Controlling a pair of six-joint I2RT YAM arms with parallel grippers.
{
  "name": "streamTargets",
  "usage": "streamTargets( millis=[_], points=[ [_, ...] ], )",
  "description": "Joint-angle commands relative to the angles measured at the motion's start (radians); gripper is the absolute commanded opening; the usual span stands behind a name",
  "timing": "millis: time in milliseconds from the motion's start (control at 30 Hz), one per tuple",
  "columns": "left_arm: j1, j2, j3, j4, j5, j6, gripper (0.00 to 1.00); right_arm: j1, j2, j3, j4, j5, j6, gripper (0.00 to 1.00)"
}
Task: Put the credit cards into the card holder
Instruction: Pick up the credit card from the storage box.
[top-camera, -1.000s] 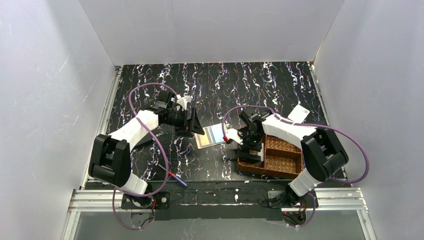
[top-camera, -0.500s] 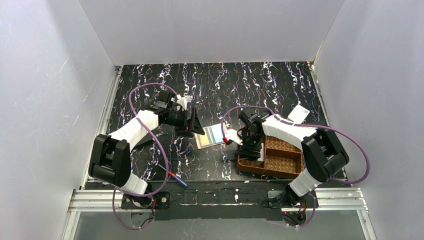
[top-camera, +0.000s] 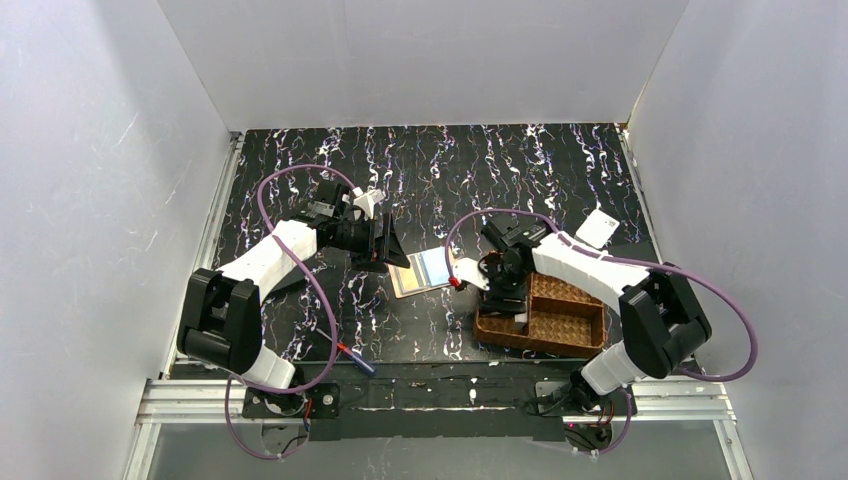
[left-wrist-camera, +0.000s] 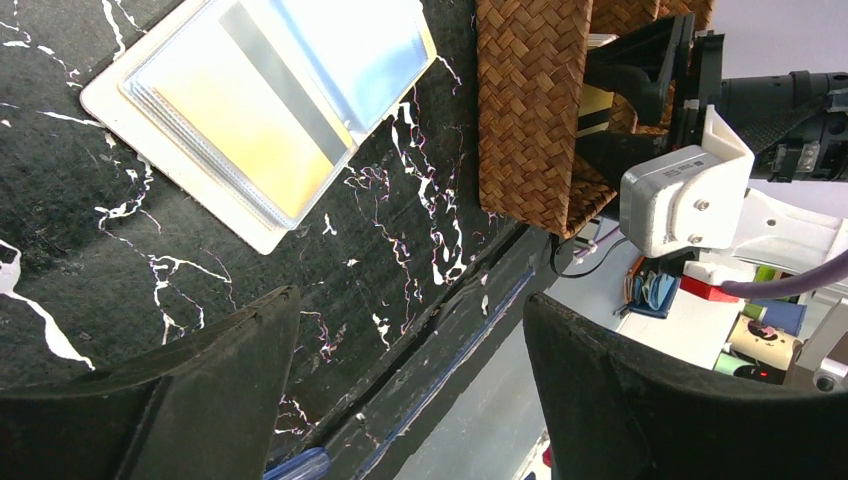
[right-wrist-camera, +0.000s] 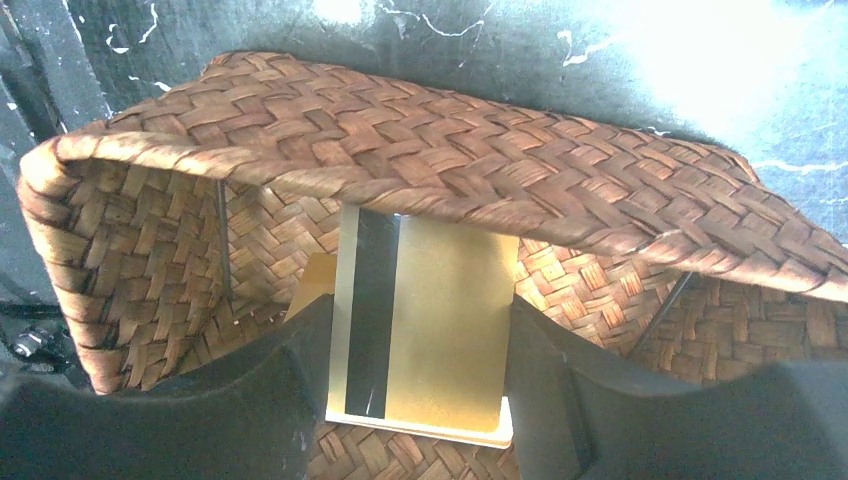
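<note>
The card holder (top-camera: 425, 268) lies open at the table's middle, its clear sleeves showing a gold card and a bluish one; the left wrist view shows the card holder (left-wrist-camera: 260, 110) up close. My left gripper (top-camera: 385, 245) hovers at its left edge, jaws wide open and empty (left-wrist-camera: 410, 340). My right gripper (top-camera: 503, 290) reaches into the left compartment of the woven basket (top-camera: 560, 325), shut (right-wrist-camera: 420, 370) on the long edges of a gold credit card (right-wrist-camera: 440, 320) with a black stripe. A whitish card lies right under it. Another gold card (right-wrist-camera: 310, 280) lies behind.
A whitish card (top-camera: 598, 227) lies on the table at the back right. A blue-and-red-handled screwdriver (top-camera: 355, 357) rests near the front edge. The basket's woven rim (right-wrist-camera: 450, 150) stands just ahead of my right fingers.
My right gripper has closed from wide open onto the gold card in the basket, and its arm has swung slightly to the right. The left arm has not moved.
</note>
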Motion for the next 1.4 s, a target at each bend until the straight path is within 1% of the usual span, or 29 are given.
streamTargets(
  millis=[0,133,267,433,533,600,667,700,733,800,833,933,1067,1233,1367],
  points=[
    [0.006,-0.012,-0.01,0.001,0.017,0.002,0.81,0.014,-0.056,0.039,-0.068,0.013,-0.017,0.43],
    [0.007,-0.015,-0.013,0.004,0.014,0.002,0.81,0.021,-0.09,0.054,-0.09,0.039,0.003,0.42],
    [0.007,-0.021,-0.015,0.006,0.007,0.007,0.82,0.023,-0.134,0.062,-0.087,0.073,0.027,0.38],
    [0.006,-0.039,-0.018,0.018,0.001,0.0,0.82,0.023,-0.204,0.075,-0.088,0.129,0.091,0.38],
    [0.007,-0.058,-0.003,0.014,0.009,-0.026,0.83,0.023,-0.263,0.092,-0.086,0.173,0.14,0.38],
    [0.008,-0.074,0.008,0.036,0.036,-0.077,0.83,0.022,-0.297,0.102,-0.079,0.192,0.177,0.37],
    [0.008,-0.103,-0.003,0.128,0.08,-0.188,0.85,0.023,-0.34,0.115,-0.059,0.189,0.238,0.33],
    [0.005,-0.121,-0.025,0.213,0.107,-0.284,0.86,0.023,-0.36,0.12,-0.039,0.177,0.272,0.3],
    [-0.002,-0.14,-0.063,0.335,0.139,-0.416,0.87,0.022,-0.38,0.123,-0.008,0.155,0.31,0.26],
    [-0.038,-0.152,-0.102,0.544,0.128,-0.549,0.88,0.024,-0.422,0.107,0.048,0.122,0.383,0.24],
    [-0.064,-0.157,-0.111,0.607,0.11,-0.591,0.88,0.025,-0.441,0.097,0.076,0.111,0.414,0.24],
    [-0.158,-0.166,-0.121,0.71,0.002,-0.648,0.88,0.025,-0.492,0.072,0.156,0.081,0.487,0.25],
    [-0.254,-0.151,-0.148,0.863,-0.097,-0.737,0.88,0.024,-0.555,0.06,0.239,0.024,0.583,0.28],
    [-0.352,-0.108,-0.136,1.037,-0.146,-0.807,0.87,0.025,-0.597,0.061,0.337,-0.041,0.712,0.28],
    [-0.404,-0.084,-0.112,1.08,-0.148,-0.805,0.83,0.024,-0.613,0.058,0.382,-0.072,0.763,0.29]
  ],
)
